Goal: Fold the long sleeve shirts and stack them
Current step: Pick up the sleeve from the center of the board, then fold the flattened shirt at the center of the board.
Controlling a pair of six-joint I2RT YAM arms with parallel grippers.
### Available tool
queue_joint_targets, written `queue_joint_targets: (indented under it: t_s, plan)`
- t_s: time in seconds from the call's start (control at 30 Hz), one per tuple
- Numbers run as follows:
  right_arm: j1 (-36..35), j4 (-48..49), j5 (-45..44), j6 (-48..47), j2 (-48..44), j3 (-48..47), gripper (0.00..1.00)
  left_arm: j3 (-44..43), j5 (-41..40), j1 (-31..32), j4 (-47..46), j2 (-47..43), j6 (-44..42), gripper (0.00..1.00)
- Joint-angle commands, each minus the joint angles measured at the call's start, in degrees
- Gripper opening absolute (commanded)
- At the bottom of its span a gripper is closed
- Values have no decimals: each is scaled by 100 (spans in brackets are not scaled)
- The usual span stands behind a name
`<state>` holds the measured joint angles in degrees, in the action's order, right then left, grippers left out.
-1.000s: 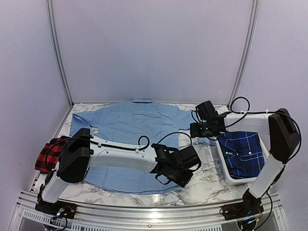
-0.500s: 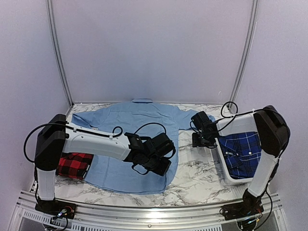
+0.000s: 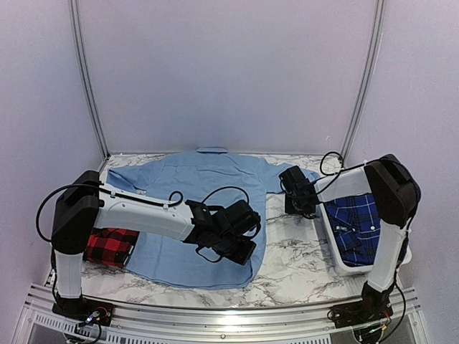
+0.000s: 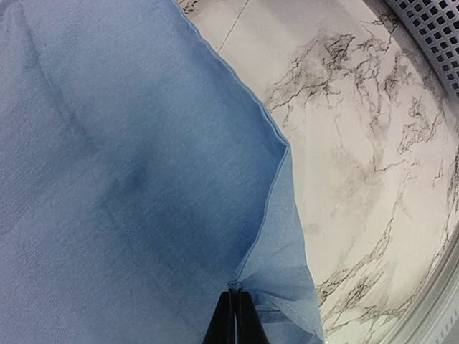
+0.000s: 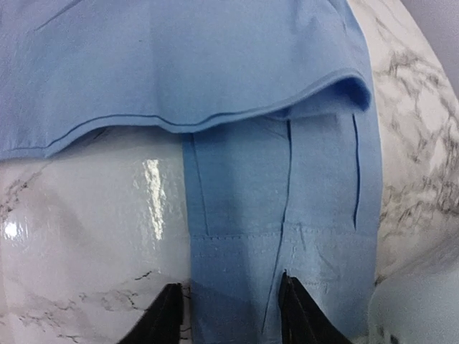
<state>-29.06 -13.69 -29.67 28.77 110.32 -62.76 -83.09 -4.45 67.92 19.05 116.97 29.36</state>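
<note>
While the light blue shirt (image 3: 201, 188) is lying spread on the worktop (image 3: 297, 252), I am pinching its edge with the left pincer (image 4: 234, 295), the right pincer (image 5: 229, 283) standing half-open astride its cuff (image 5: 240, 254).

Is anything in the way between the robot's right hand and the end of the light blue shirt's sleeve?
Nothing visible. The right hand sits right at the cuff of the light blue shirt, its open fingers on either side of the cloth. The white basket stands beside it, not between.
</note>
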Motion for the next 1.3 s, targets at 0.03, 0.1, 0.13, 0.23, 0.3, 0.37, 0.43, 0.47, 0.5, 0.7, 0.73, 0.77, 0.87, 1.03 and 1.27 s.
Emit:
queue_joint_targets:
  t_s: [0.03, 0.1, 0.13, 0.23, 0.3, 0.37, 0.43, 0.47, 0.5, 0.7, 0.73, 0.77, 0.87, 1.03, 1.27]
  plan:
    - [-29, 110, 328, 138, 275, 168, 22, 7, 143, -42, -134, -236, -53, 0]
    - [-50, 94, 375, 108, 251, 130, 11, 3, 186, -42, -138, -240, -46, 0]
    - [-55, 50, 362, 76, 232, 66, 5, -3, 217, -34, -137, -241, -45, 0]
    - [-65, -132, 284, -114, 116, -270, 0, -54, 330, -33, -138, -227, -61, 0]
    - [-65, -248, 209, -267, 38, -525, 0, -109, 348, -33, -126, -228, -77, 0]
    - [-65, -366, 133, -439, -17, -823, 0, -149, 340, -33, -129, -229, -93, 0]
    - [-64, -481, 84, -600, -52, -1149, 0, -176, 339, -33, -125, -236, -84, 0]
    - [-65, -540, 53, -680, -54, -1323, 0, -185, 351, -33, -122, -236, -76, 0]
    - [-64, -586, 33, -755, -71, -1471, 0, -194, 368, -33, -121, -242, -64, 0]
    - [-64, -899, -309, -1276, 74, -2388, 0, -227, 631, -18, -128, -236, -87, 0]
    - [-65, -959, -391, -1360, 107, -2568, 0, -258, 709, -4, -128, -226, -122, 0]
    - [-65, -1004, -467, -1440, 129, -2732, 0, -305, 773, 20, -137, -210, -170, 0]
    - [-16, -1086, -677, -1690, 139, -3230, 0, -533, 1053, 101, -147, -102, -311, 0]
    - [374, -1038, -683, -1977, 48, -3833, 0, -1112, 1444, 208, -163, 325, -338, 0]
    - [1026, -721, -392, -2182, -209, -4008, 0, -2027, 1838, 363, -154, 1017, -216, 0]
